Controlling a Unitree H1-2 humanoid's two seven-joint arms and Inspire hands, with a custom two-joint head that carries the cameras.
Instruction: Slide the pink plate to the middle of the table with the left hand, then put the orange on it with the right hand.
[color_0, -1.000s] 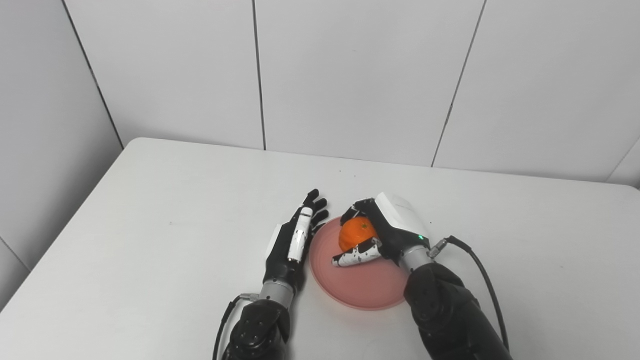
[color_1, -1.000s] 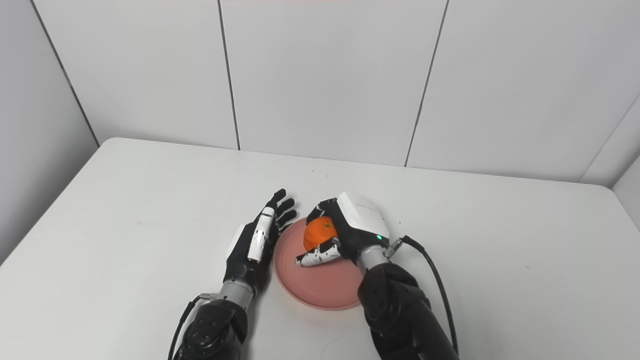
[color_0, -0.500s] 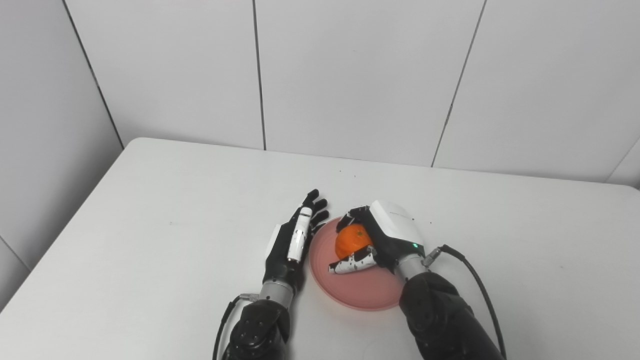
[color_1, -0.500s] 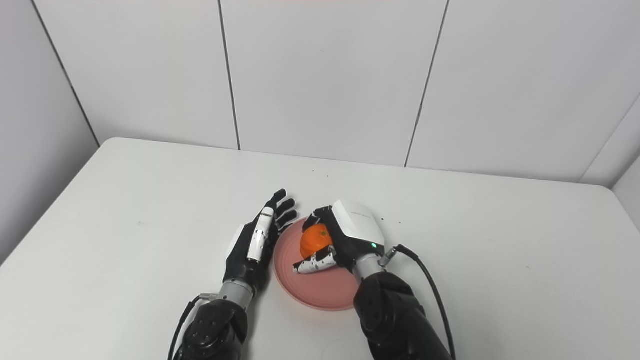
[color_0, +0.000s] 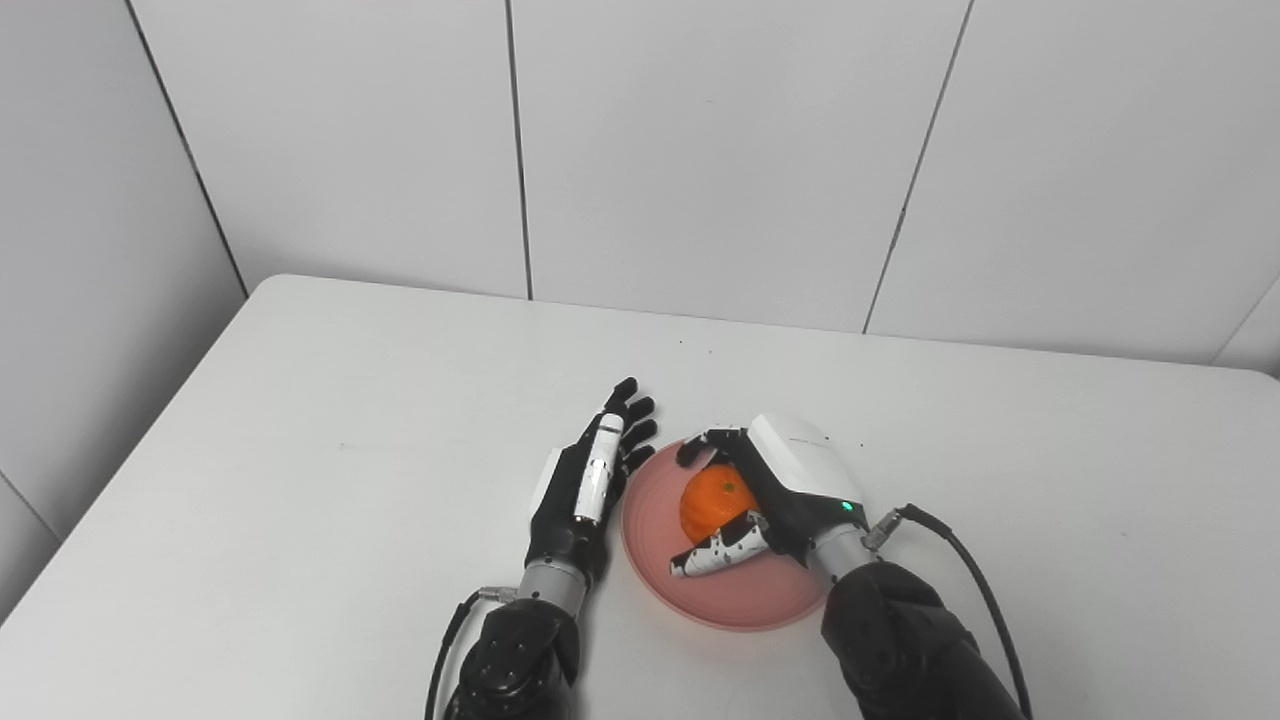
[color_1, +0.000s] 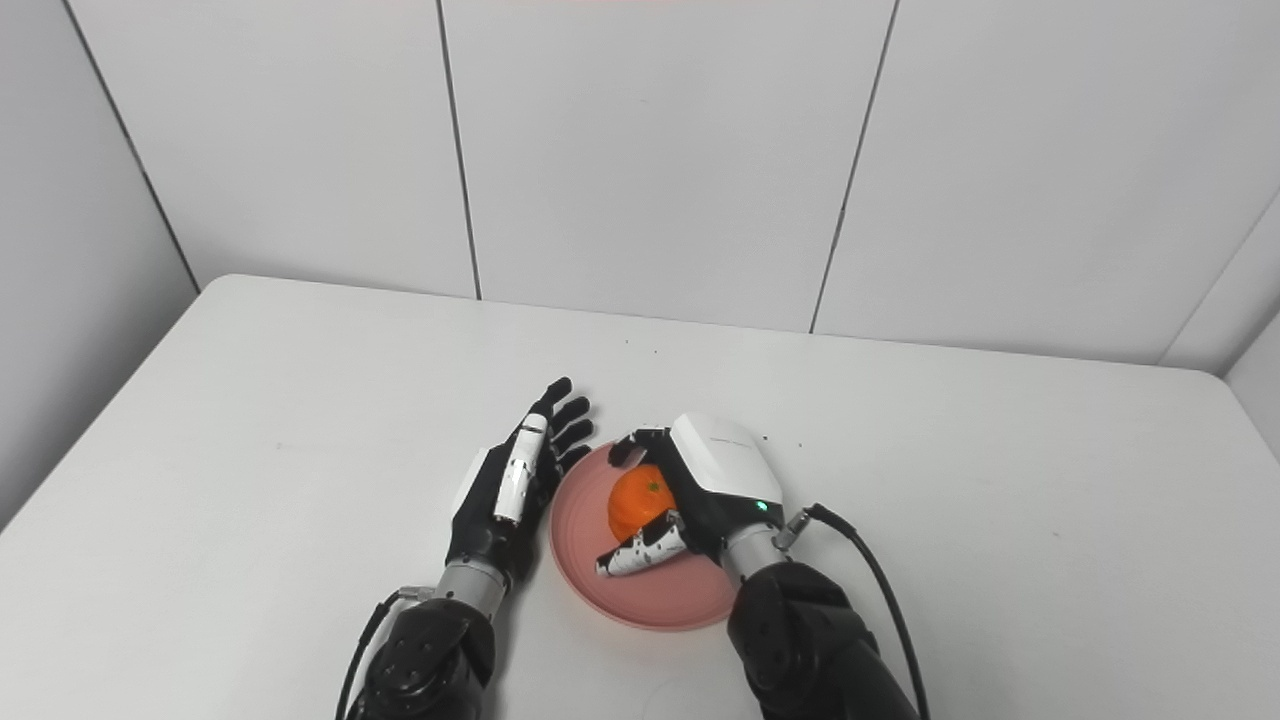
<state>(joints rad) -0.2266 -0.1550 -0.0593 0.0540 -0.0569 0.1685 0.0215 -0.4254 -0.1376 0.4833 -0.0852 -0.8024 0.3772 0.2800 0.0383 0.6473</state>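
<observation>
White table against pale panelled walls; pink plate mid-table, right hand cupping the orange over it, left hand flat, fingers spread, beside its rim

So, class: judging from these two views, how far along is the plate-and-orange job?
Done: the pink plate sits near the middle of the white table, with the left robot hand open beside its rim. In hand: the right robot hand is over the plate, fingers wrapped around the orange. Left: letting go and pulling that hand away; contact with the plate can't be confirmed.
</observation>
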